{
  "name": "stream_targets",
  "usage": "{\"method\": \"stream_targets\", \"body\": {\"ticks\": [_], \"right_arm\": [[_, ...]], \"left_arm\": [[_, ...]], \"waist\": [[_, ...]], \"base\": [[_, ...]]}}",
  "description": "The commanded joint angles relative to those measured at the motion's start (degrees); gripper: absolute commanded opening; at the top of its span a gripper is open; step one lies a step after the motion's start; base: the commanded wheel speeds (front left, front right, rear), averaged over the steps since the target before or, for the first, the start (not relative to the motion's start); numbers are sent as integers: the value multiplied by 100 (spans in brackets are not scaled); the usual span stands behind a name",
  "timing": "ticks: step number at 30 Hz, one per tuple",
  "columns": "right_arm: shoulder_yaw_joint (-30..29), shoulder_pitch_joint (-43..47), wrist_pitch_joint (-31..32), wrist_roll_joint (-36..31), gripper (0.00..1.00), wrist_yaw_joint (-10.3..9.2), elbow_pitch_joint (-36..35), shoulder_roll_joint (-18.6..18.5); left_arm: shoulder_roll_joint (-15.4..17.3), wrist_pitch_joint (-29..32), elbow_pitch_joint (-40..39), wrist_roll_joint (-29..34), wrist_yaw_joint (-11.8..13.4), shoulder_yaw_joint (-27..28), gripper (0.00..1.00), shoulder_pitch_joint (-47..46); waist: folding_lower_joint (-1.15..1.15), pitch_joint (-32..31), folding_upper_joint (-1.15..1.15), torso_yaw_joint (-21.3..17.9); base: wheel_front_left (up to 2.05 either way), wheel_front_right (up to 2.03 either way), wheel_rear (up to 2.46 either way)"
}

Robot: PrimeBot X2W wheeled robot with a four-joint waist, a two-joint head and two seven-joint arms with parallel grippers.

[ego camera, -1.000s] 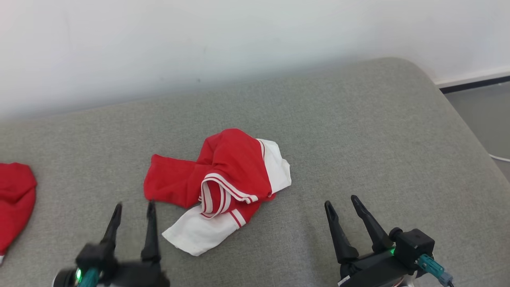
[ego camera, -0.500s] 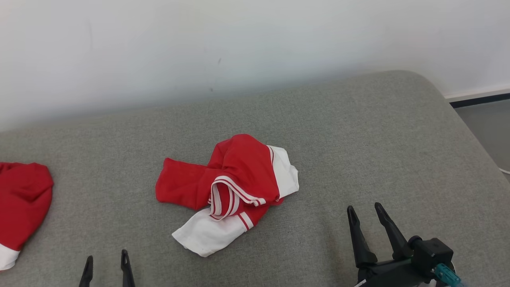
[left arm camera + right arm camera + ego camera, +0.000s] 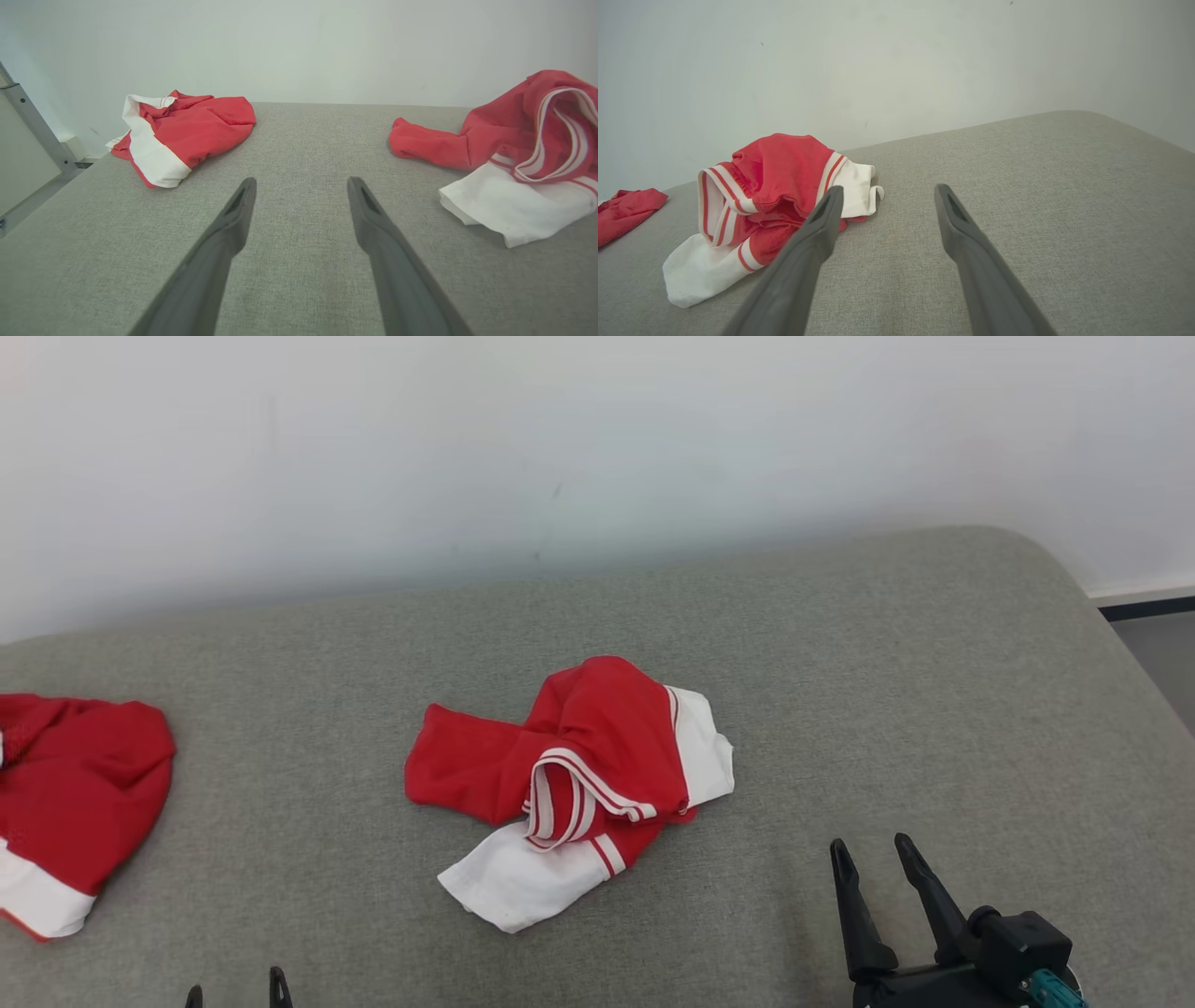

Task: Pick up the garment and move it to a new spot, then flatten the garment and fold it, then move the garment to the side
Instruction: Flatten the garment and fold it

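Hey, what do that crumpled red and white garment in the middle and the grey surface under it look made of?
The red and white garment looks like soft matte knit, perhaps cotton jersey: it slumps in loose folds, with striped trim. The fibre can't be told. The grey surface seems woven upholstery cloth over padding, matte: a fine flecked weave shows and its far corner is rounded.

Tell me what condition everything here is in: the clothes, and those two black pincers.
middle garment: crumpled in a heap, unfolded, lying on the grey cushion, nothing touching it.
side garment: bunched up near the cushion's left end, lying loose.
left pincer: open, holding nothing, pointing at bare cushion between the two garments.
right pincer: open, holding nothing, to the right of the middle garment, apart from it.
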Motion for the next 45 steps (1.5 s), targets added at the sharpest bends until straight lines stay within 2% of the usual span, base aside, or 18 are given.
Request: {"method": "stream_targets", "body": {"ticks": [1, 13, 18, 22, 30, 42, 43, 44, 45], "right_arm": [[-17, 44, -2, -33, 100, -12, -1, 30], [-141, -27, -2, -7, 100, -12, 73, -9], [-288, -261, -2, -65, 100, -12, 229, -117], [-341, -570, -2, -101, 100, -12, 423, -220], [-283, -1528, -2, -26, 100, -12, 1247, -658], [511, -2308, -2, 326, 100, -12, 2605, -918], [560, -2358, -1, 335, 50, -12, 2670, -942], [610, -2388, 1, 364, 8, -12, 2733, -962], [642, -2400, 2, 399, 0, -12, 2776, -964]], "left_arm": [[-8, -19, -25, 18, 3, -4, 100, 87], [-10, -20, -130, 43, 32, -281, 100, -32], [-10, -20, -131, 28, -58, -496, 100, -167], [-9, -20, 4, 17, -228, -564, 100, -354], [-7, -20, -51, 7, -263, -848, 100, -688], [-7, -20, -53, -40, -257, -1061, 100, -883], [-7, -20, -43, -43, -259, -1072, 100, -880], [-7, -20, -33, -50, -252, -1079, 100, -877], [-7, -20, -23, -48, -247, -1074, 100, -871]], "waist": [[0, -12, 0, 89], [0, 161, 0, 345], [0, 380, 0, 547], [0, 597, 0, 690], [0, 1078, 0, 1030], [0, 1374, 0, 1426], [0, 1383, 0, 1448], [0, 1389, 0, 1467], [0, 1397, 0, 1481]], "base": [[0, 0, 0], [0, 0, 0], [0, 0, 0], [0, 0, 0], [0, 0, 0], [0, 0, 0], [0, 0, 0], [0, 0, 0], [0, 0, 0]]}}
